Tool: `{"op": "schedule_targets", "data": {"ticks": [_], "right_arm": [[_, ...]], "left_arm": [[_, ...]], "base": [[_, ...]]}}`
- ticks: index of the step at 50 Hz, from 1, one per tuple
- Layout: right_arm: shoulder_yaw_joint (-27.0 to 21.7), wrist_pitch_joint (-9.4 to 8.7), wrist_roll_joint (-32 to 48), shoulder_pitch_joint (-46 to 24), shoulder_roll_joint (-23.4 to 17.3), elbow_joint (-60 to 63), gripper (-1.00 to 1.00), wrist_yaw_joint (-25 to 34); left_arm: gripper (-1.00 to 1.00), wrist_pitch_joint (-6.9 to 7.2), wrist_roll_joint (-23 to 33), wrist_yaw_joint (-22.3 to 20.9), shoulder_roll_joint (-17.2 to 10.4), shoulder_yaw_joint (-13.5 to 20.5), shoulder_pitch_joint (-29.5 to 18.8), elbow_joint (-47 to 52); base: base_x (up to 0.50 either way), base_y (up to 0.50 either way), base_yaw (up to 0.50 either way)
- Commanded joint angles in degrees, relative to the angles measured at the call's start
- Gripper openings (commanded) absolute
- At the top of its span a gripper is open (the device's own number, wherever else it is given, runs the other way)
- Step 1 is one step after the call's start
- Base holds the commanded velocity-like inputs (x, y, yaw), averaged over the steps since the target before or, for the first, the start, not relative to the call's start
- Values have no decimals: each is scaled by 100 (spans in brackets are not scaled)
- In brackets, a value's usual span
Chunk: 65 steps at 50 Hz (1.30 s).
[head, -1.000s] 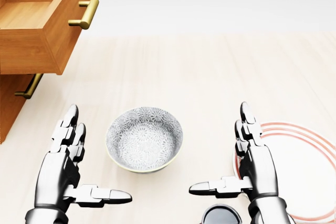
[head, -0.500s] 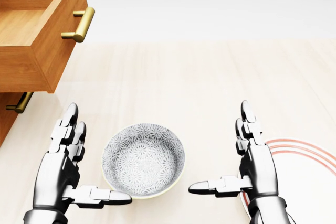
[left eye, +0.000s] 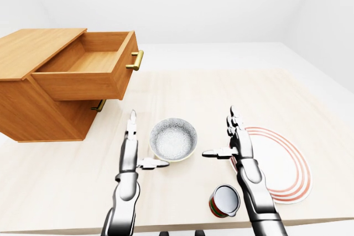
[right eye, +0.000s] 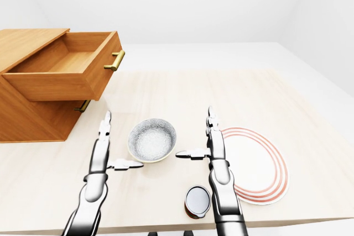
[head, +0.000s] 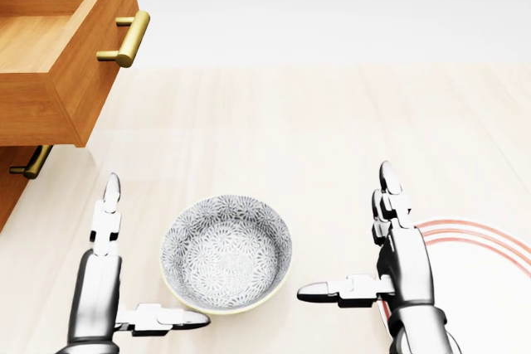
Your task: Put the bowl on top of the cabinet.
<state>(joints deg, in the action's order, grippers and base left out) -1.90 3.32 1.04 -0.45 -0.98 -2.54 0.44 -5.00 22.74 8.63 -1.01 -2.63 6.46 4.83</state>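
Both hands, left hand (head: pixel 112 283) and right hand (head: pixel 390 267), flank the bowl (head: pixel 226 253) with fingers spread (gripping nothing), seemingly poised to scoop it toward the cabinet (left eye: pixel 33 75).

A white plate (left eye: pixel 276 161) with red rings lies on the pale wooden tabletop (left eye: pixel 221 92), just right of the right fingers (left eye: pixel 232 122). A small can (left eye: pixel 224 200) stands below them, near the plate's edge.

A bare simulated room, staged loosely as a home dining spot; plain white walls and floor surround a pale wooden table (left eye: pixel 182 89); at the left-eye view's upper left stands a wooden cabinet (left eye: pixel 33 81); a red-ringed plate (left eye: pixel 279 164) and small can (left eye: pixel 224 200) lie lower right.
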Motion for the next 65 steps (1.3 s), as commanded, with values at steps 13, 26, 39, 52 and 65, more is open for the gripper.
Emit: {"op": "schedule_targets", "data": {"ticks": [13, 26, 39, 52, 65], "right_arm": [[-17, 86, 1, -153, -20, -352, 100, -52], [-45, 151, -2, -245, -38, -552, 100, -85], [-120, 168, -67, -291, -76, -642, 100, -114], [-108, 168, -52, -256, -70, -578, 100, -119], [-95, 168, -62, -220, -63, -512, 100, -72]], "left_arm": [[100, 0, 1963, 1239, -8, -484, -181, -712], [100, 0, 3836, 2137, 53, -998, -485, -1449], [100, 0, 5055, 2137, 104, -1501, -549, -1949], [-100, 0, 5065, 2137, 17, -1483, -602, -2018], [-99, 0, 4953, 2137, 18, -1371, -598, -1851]], "base": [[0, 0, 0], [0, 0, 0], [0, 0, 0], [0, 0, 0], [0, 0, 0]]}}
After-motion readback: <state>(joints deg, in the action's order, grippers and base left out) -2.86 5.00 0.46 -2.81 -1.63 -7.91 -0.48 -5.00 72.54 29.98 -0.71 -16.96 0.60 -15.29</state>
